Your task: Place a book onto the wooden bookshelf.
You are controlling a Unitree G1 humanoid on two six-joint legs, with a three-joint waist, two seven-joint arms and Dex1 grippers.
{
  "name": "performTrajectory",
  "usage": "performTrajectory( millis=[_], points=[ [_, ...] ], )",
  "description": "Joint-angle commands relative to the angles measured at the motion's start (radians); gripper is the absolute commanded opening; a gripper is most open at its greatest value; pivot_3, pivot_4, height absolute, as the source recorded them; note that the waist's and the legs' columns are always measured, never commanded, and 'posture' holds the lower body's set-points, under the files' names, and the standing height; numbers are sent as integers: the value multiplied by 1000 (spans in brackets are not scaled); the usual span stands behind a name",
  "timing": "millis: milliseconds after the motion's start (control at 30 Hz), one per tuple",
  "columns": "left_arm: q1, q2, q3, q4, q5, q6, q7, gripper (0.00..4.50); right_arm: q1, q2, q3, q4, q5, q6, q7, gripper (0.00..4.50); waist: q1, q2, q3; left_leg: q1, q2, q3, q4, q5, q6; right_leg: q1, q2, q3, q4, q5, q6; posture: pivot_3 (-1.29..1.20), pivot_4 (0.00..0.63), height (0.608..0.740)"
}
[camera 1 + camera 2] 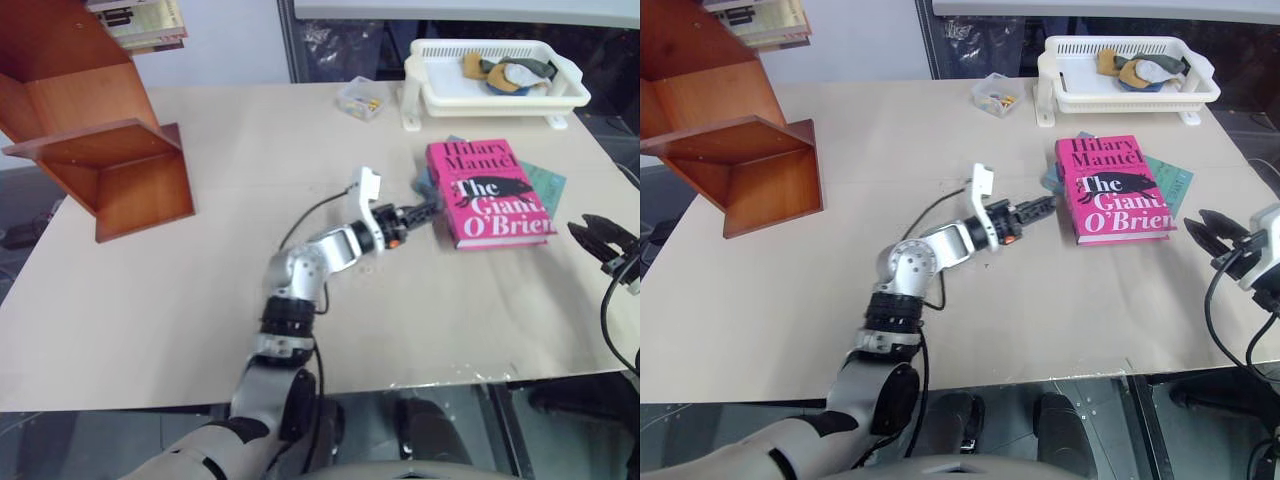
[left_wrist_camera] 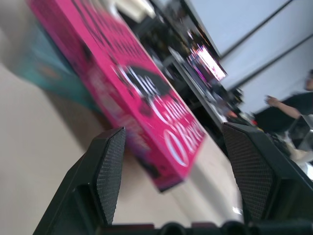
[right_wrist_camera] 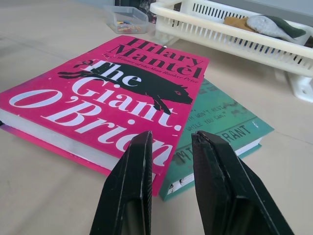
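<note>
Left eye view: beige counter (image 1: 150, 300) carries everything. Wooden bookshelf (image 1: 110, 160) sits well off to the left of the left end effector (image 1: 425, 210), far corner of the counter, slanted boards, open compartments. White basket tray (image 1: 500, 95) beyond both end effectors, w/ soft items inside. Book (image 1: 488, 192), thick bright pink hardback, lies flat, cover up, directly ahead of the left end effector's tips, just beside its spine-side edge, not touching yet; it sits partly on a thinner teal book (image 1: 545, 180). Small clear box (image 1: 360, 98) near the tray.

Left end effector: jaws stand wide apart, nothing between them; left wrist view shows the book's corner framed in the gap. Right end effector (image 1: 600, 240): fingers drawn close, nearly together, empty, just beside the book's lower right corner.

Handling, est.: stiff, fairly heavy for its size, glossy cover prob slick. Flat on counter so little to pinch; best bet is across the thickness at an edge overhanging the teal book, or near the spine so pages don't fan. Teal one may drag along.
</note>
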Motion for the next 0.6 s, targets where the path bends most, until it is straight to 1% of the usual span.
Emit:
performTrajectory(
  millis=[33, 200, 400, 600],
  points=[
    [-63, -49, 54, 55, -35, 20, 45, 3469, 10, -14, -28, -28, 9, -28, 6, 1304, -4, 0, 0, 0, 1, 0, 0, 0, 0, 0, 1, 0, 0, 0, 0, 0, 150, 740],
    [-95, -67, 79, 142, -38, 46, 90, 3469, 42, -21, -45, -39, 9, -39, 4, 1304, 0, 0, 0, 0, 1, 0, 0, 0, 0, 0, 1, 1, 1, 0, 0, 0, 150, 740],
    [-120, -98, 107, 200, -62, 63, 113, 3469, 65, -15, -49, -60, 13, -44, -8, 1304, 2, 0, 0, 0, 0, 0, 0, 0, 0, 0, 1, 1, 0, 0, 0, 0, 150, 740],
    [-174, -137, 171, 281, -130, 59, 136, 3469, 87, -15, -59, -75, 13, -44, -17, 1304, 1, 0, 0, 0, 0, 0, 0, 0, 0, 0, 1, 1, 0, 0, 0, 0, 150, 740]
  ],
)
